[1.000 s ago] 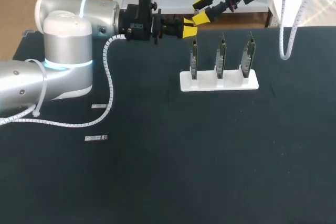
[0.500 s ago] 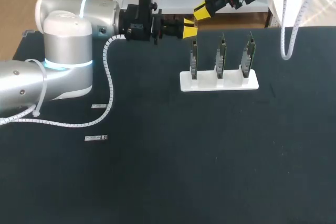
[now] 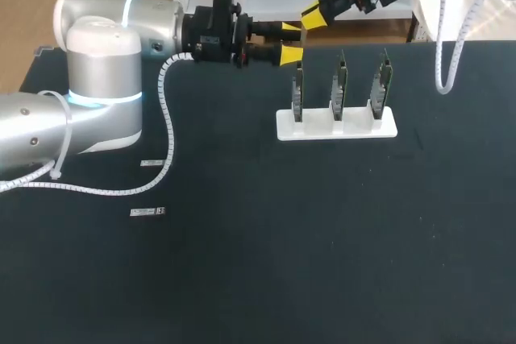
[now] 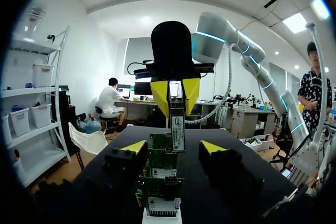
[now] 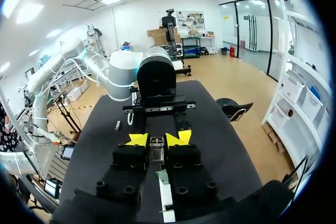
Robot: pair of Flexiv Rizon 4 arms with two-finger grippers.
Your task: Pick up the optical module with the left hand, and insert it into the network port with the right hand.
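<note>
Although the optical module (image 4: 177, 127) was small and surely light, I judged it stiff, with smooth metal sides that could slip and a connector end that could be damaged. The good place to hold it was therefore on its two long flat sides near the back, leaving the front end free for the port. The right gripper (image 3: 313, 15) was clamped on it in this way, one yellow tip on each side, and the module stuck out past the tips. The left gripper (image 3: 290, 42) had its fingers apart; the module stood between them, touching neither. From the head camera, the right gripper with the module was in the air at about 12 o'clock from the white rack (image 3: 336, 125) on the desk (image 3: 242, 263). Three circuit boards (image 3: 339, 86) stood in the rack; which one carried the network port I could not tell.
</note>
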